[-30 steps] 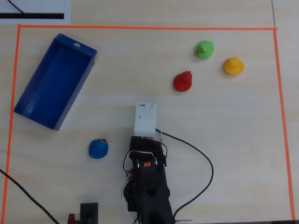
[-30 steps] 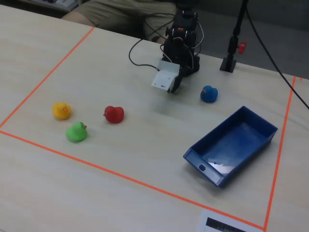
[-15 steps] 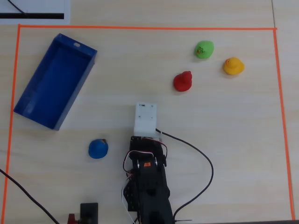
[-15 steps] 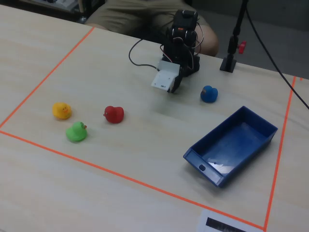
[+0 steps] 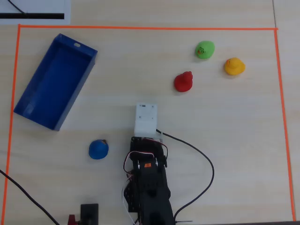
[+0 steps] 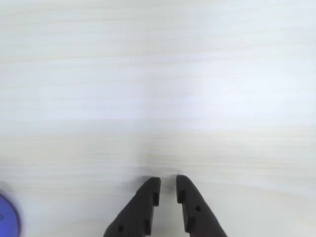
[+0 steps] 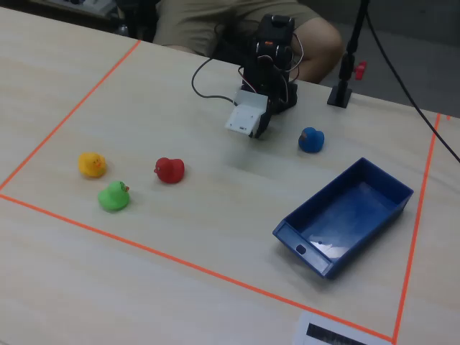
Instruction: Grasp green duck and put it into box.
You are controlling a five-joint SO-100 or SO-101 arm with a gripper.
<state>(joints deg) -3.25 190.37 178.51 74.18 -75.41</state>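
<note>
Your claw is nearly closed and holds nothing; the green duck sits far from the blue box

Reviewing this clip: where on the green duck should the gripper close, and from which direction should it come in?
Probably across the round body of the green duck, coming down from above. It sits upright and alone on the table, with clear gaps to the red duck and yellow duck. The gripper, nearly shut, would need to open first.
</note>
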